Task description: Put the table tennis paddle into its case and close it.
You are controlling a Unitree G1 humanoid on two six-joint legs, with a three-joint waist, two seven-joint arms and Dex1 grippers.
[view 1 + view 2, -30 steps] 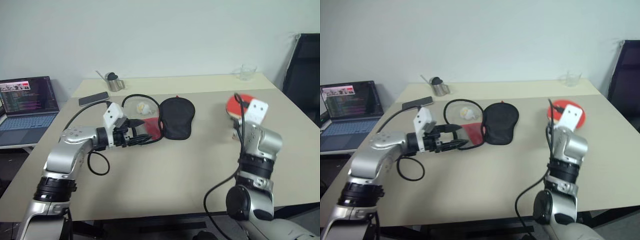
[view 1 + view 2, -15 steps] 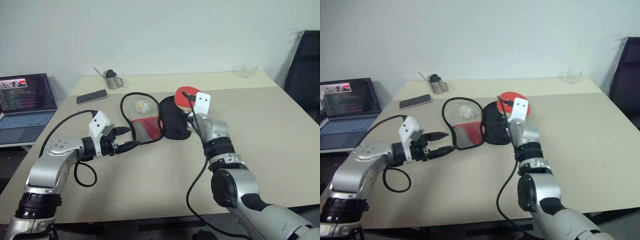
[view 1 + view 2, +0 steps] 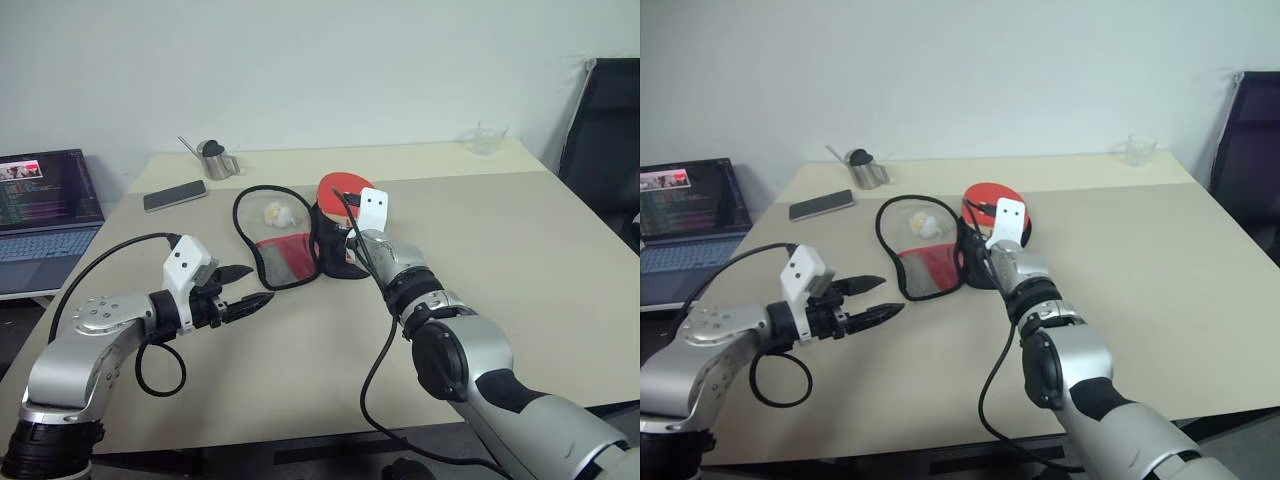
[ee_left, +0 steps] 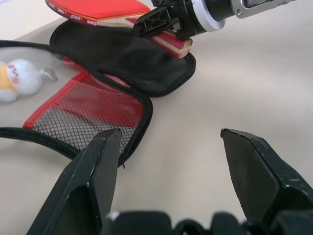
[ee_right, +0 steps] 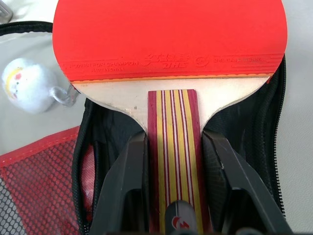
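The table tennis paddle (image 5: 168, 34) has a red blade and a striped wooden handle. My right gripper (image 5: 173, 139) is shut on that handle. It holds the paddle (image 3: 335, 188) low over the black half of the case (image 4: 122, 58), with the blade toward the far end. The case (image 3: 335, 255) lies unzipped in the middle of the table, its mesh flap with a red panel (image 3: 285, 255) spread out to the left. My left gripper (image 3: 258, 284) is open and holds nothing. It hovers just in front of the mesh flap, apart from it.
A small white plush toy (image 3: 273, 212) lies on the see-through part of the flap. A phone (image 3: 175, 195) and a metal cup (image 3: 212, 160) are at the back left, a glass (image 3: 487, 138) at the back right. A laptop (image 3: 45, 215) stands to the left, a black chair (image 3: 605, 140) to the right.
My right arm swung left, carrying the paddle from the table's right side to over the case's black half. My left gripper drew back from the mesh flap, still open.
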